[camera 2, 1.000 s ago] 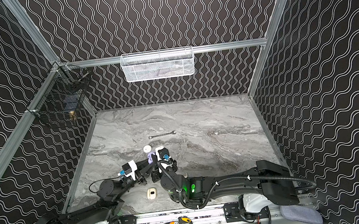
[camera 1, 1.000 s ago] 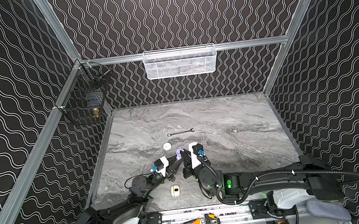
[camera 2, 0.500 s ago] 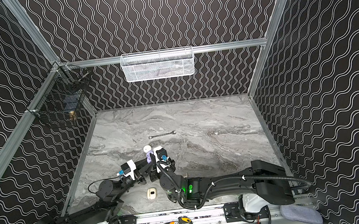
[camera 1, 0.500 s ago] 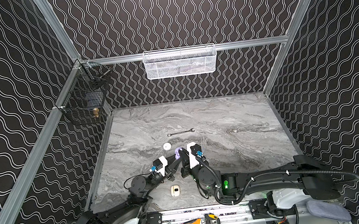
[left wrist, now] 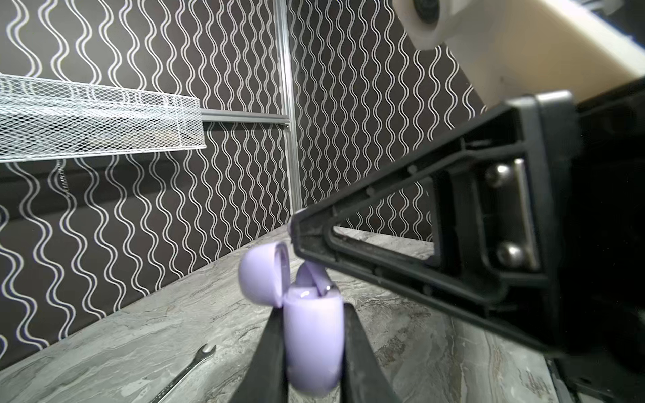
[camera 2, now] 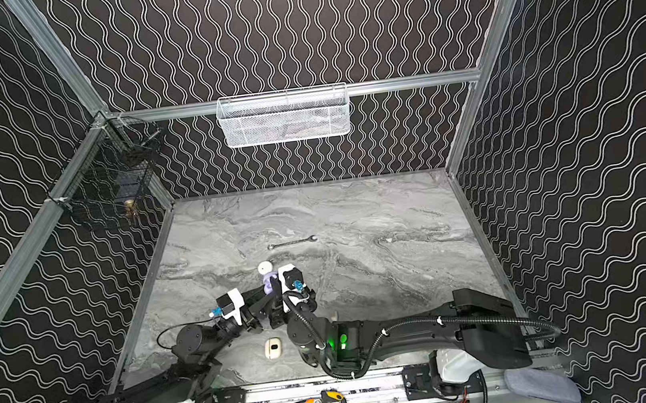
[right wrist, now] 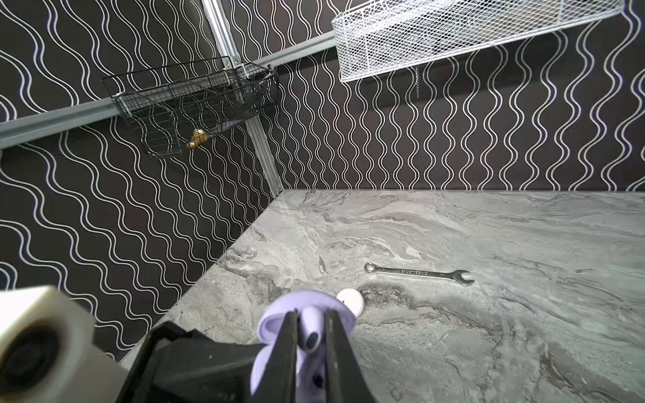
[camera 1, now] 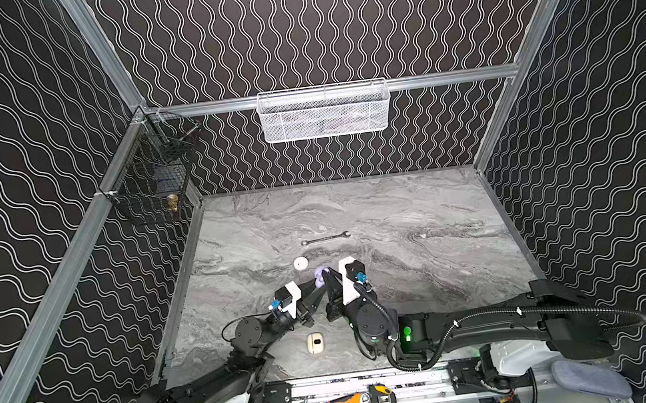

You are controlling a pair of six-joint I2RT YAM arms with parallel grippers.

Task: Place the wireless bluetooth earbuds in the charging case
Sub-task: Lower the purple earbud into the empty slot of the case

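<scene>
My left gripper (left wrist: 312, 314) is shut on the body of a lavender charging case (left wrist: 312, 342), held upright above the table with its lid (left wrist: 260, 275) swung open. A lavender earbud (right wrist: 310, 331) is pinched in my shut right gripper (right wrist: 311, 328) and sits at the case's open mouth (left wrist: 309, 275), partly inside. In both top views the left gripper (camera 1: 317, 285) (camera 2: 265, 291) and right gripper (camera 1: 327, 279) (camera 2: 275, 286) meet at the case (camera 1: 321, 273) (camera 2: 268, 281), left of the table's middle. Other earbuds are out of view.
A small white round object (camera 1: 300, 263) (right wrist: 351, 299) lies just beyond the case. A cream case (camera 1: 316, 342) sits near the front edge between the arms. A steel wrench (camera 1: 326, 238) lies farther back. A white mesh basket (camera 1: 325, 112) and a black wire basket (camera 1: 151, 177) hang on the walls.
</scene>
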